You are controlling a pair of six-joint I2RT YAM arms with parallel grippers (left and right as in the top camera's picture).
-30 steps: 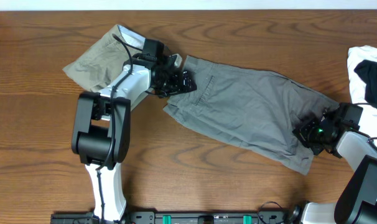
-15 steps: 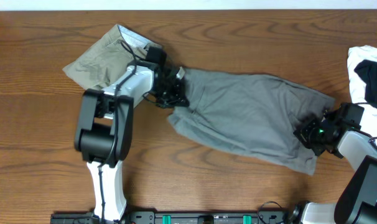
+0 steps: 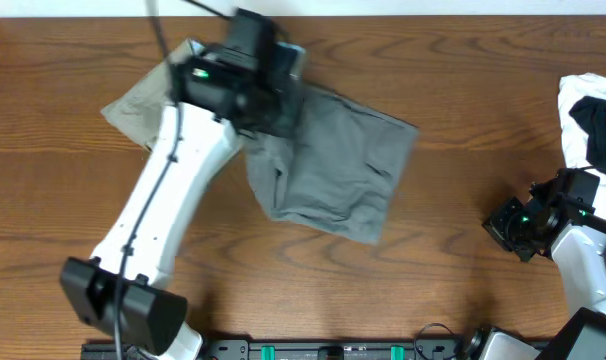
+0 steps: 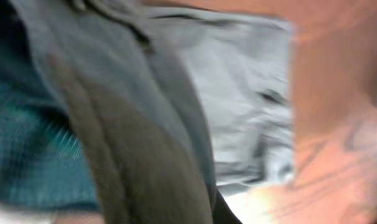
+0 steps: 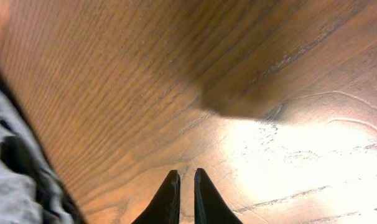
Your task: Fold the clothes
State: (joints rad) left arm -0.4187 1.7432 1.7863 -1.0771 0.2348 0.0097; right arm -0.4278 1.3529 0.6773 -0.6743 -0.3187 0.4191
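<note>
The mid-grey shorts [image 3: 338, 165] lie bunched at the table's middle, their left end lifted. My left gripper [image 3: 275, 100] is raised over that end and shut on the cloth. In the left wrist view, blurred grey fabric [image 4: 145, 143] fills much of the frame and hides the fingers. The khaki-olive shorts [image 3: 143, 100] lie flat at the back left, partly under the left arm. My right gripper [image 3: 508, 225] hovers low over bare wood at the right, apart from the shorts. Its black fingertips [image 5: 170, 199] are almost together with nothing between them.
A pile of white and black garments [image 3: 593, 110] sits at the right edge; part of the grey shorts shows at the left of the right wrist view [image 5: 8, 180]. The wooden table [image 3: 453, 290] lies bare around the right gripper.
The left gripper shut on the grey shorts' left end, then rose and swung back-left. The shorts' right end slid left out of the right gripper, which now stands over bare wood.
</note>
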